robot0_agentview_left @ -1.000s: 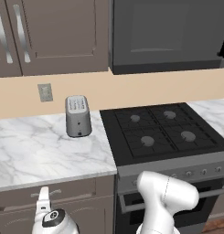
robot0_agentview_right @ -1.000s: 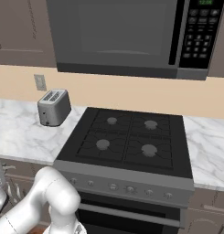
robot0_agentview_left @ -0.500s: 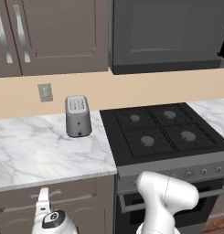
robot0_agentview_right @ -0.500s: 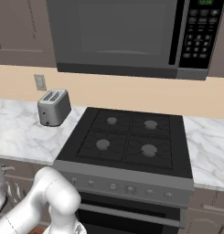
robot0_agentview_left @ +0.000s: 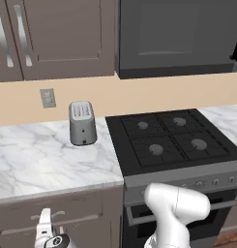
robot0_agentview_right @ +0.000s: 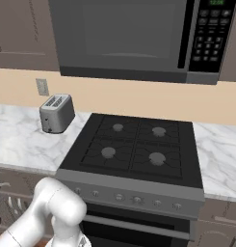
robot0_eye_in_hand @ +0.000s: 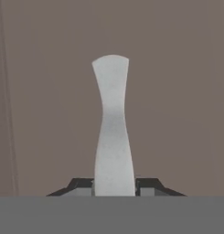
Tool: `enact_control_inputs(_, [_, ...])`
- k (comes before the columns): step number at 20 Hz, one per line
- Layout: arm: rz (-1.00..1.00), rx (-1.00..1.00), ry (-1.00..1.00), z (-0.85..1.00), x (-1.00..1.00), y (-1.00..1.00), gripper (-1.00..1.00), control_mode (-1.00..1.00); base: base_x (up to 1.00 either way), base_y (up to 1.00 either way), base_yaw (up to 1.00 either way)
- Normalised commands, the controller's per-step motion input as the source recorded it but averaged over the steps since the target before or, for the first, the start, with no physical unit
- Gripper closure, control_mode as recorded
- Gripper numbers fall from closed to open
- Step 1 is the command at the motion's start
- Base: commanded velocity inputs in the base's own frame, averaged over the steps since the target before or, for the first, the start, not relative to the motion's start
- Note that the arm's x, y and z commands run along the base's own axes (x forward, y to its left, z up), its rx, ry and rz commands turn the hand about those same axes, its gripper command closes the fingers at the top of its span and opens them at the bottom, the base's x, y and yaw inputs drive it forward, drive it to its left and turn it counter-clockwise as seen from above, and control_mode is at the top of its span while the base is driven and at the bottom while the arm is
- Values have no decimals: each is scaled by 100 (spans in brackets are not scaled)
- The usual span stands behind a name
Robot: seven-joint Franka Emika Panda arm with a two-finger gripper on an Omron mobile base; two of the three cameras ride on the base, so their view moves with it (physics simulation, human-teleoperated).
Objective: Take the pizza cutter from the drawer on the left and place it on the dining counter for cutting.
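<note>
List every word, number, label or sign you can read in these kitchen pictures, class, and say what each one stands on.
No text reads clearly.
Microwave control panel: green display digits at the top and rows of pale key labels, all too small and blurred to read.
Stove knobs: no legible markings.
Toaster, wall outlet, drawer front: no writing.

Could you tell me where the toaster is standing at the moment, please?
The toaster stands upright on the marble worktop, just left of the black stove and below the wall outlet; the right base view shows it at the left.
</note>
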Motion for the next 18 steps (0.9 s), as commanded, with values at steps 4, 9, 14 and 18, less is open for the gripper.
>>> enact_control_inputs(4, [0, 0, 7, -15, -52, 0, 100, -100, 0, 0, 0])
enact_control_inputs(9, [0, 0, 8, -15, -52, 1, 100, -100, 0, 0, 0])
enact_control_inputs(14, [0, 0, 7, -15, -49, 1, 100, -100, 0, 0, 0])
enact_control_inputs(18, [0, 0, 7, -15, -46, 1, 100, -100, 0, 0, 0])
